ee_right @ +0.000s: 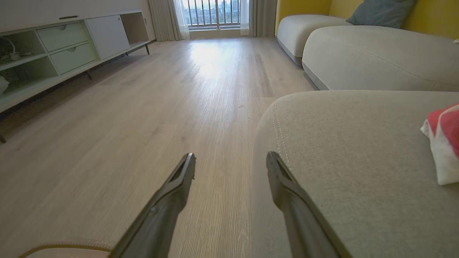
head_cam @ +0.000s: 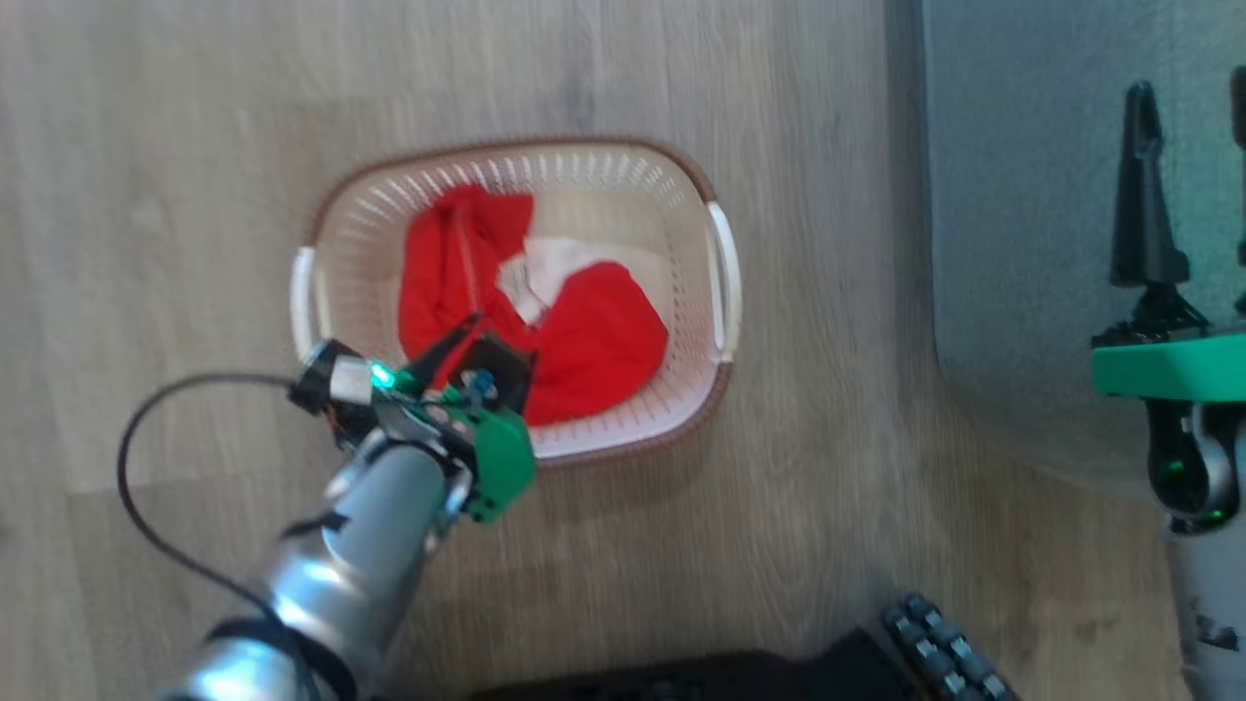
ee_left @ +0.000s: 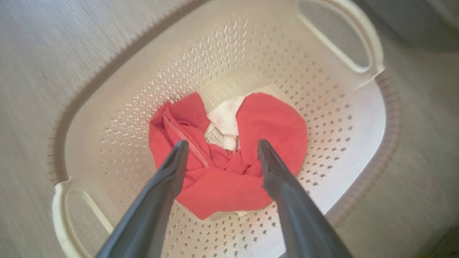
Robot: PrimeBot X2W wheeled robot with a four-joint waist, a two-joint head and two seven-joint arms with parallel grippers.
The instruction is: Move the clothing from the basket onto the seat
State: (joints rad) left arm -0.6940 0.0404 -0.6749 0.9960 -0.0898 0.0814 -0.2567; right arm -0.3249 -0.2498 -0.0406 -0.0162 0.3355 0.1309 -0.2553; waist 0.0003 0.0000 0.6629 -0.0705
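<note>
Clothing in basket, beneath left gripper

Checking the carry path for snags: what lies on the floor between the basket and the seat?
Nothing lies there. In the head view, the stretch between the basket and the seat is bare wood floor.

Pale wood floor in a long, bright room.
In the right wrist view, a low white sideboard ran along the left wall, with two drawers, a shut door and open shelves. At the far end, curtains hung on either side of a sunlit window with a railing outside. A blue-grey pillow leaned against a yellow backrest.
</note>
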